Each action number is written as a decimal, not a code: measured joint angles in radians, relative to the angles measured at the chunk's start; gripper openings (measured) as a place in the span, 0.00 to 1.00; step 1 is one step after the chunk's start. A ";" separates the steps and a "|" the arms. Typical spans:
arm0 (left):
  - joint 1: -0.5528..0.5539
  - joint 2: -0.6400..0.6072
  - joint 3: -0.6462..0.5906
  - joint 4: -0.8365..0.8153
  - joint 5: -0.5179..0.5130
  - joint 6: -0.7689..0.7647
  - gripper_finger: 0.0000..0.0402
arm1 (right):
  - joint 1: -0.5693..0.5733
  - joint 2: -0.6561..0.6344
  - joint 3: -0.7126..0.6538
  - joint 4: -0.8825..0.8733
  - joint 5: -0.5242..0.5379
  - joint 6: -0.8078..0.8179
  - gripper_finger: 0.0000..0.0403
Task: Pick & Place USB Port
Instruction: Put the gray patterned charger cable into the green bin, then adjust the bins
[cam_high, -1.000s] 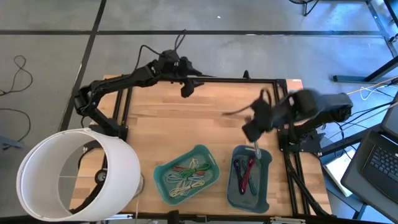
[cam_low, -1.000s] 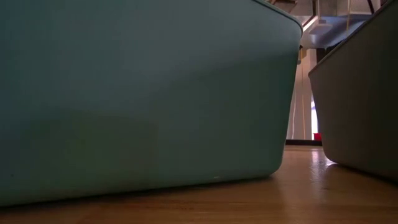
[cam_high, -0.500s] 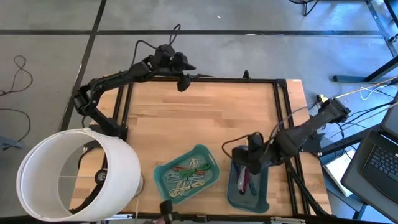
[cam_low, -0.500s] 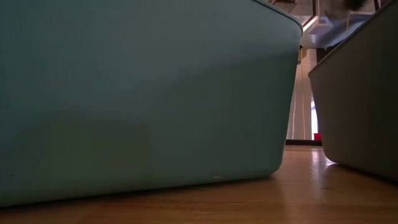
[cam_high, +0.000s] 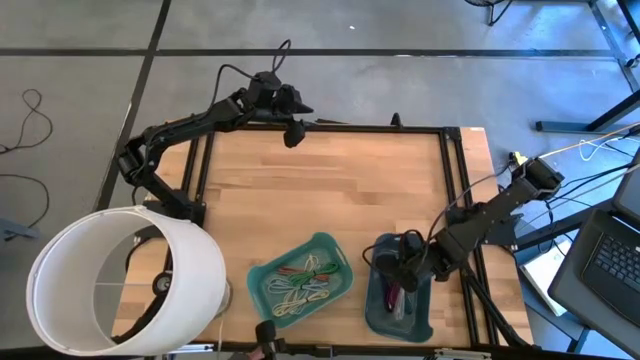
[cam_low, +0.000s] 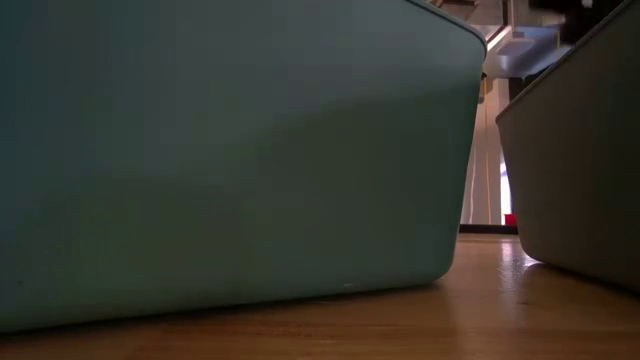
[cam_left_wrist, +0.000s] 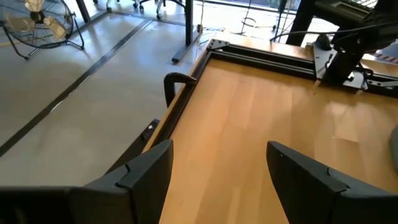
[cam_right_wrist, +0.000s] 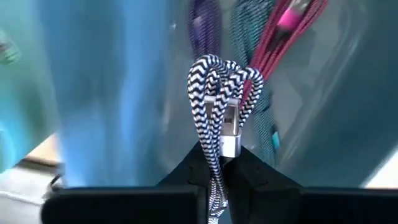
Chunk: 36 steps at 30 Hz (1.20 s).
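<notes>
A black-and-white braided USB cable (cam_right_wrist: 219, 81) with a silver plug (cam_right_wrist: 231, 132) sticks up between the fingers of my right gripper (cam_right_wrist: 221, 158), which is shut on it. That gripper (cam_high: 397, 268) is low over the grey-blue bin (cam_high: 425, 318) at the table's near right. The bin holds red (cam_right_wrist: 280, 37), teal and purple cables. My left gripper (cam_left_wrist: 217, 168) is open and holds nothing; it hovers at the table's far edge (cam_high: 292, 131). A teal bin (cam_high: 330, 245) of mixed cables sits left of the grey-blue one. My right gripper pinches the braided cable between its two fingers (cam_right_wrist: 186, 169), just below the silver plug (cam_right_wrist: 229, 148). Several strands run through the hold. The folded loops (cam_right_wrist: 211, 68) and the plug stand out past the fingertips, lifted above the cables lying in the bin.
A large white cylinder (cam_high: 120, 275) stands off the table's near left corner. A black frame (cam_high: 452, 170) runs along the table's edges. In the low view the teal bin's wall (cam_low: 230, 150) and the grey-blue bin's wall (cam_low: 580, 150) fill the sight. Bare wood (cam_high: 320, 190) lies across the middle.
My right arm has swung from above the table's right middle toward the near edge and down over the grey-blue bin, carrying the cable with it. My left gripper has shifted slightly toward the far edge, then stayed still.
</notes>
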<state>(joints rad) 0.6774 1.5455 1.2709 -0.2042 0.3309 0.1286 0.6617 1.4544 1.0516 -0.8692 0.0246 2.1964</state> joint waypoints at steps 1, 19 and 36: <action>0.000 0.000 0.000 0.003 0.000 0.000 0.62 | 0.000 0.000 -0.020 0.005 0.000 0.000 0.06; 0.000 0.000 0.000 0.021 -0.001 0.005 0.62 | 0.000 0.000 -0.238 0.189 0.016 -0.032 0.06; 0.000 0.000 0.000 0.020 0.001 -0.011 0.62 | -0.007 0.000 -0.075 0.070 0.171 -0.063 0.58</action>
<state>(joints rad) 0.6772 1.5459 1.2705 -0.1844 0.3323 0.1181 0.6548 1.4544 0.9765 -0.7989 0.1957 2.1332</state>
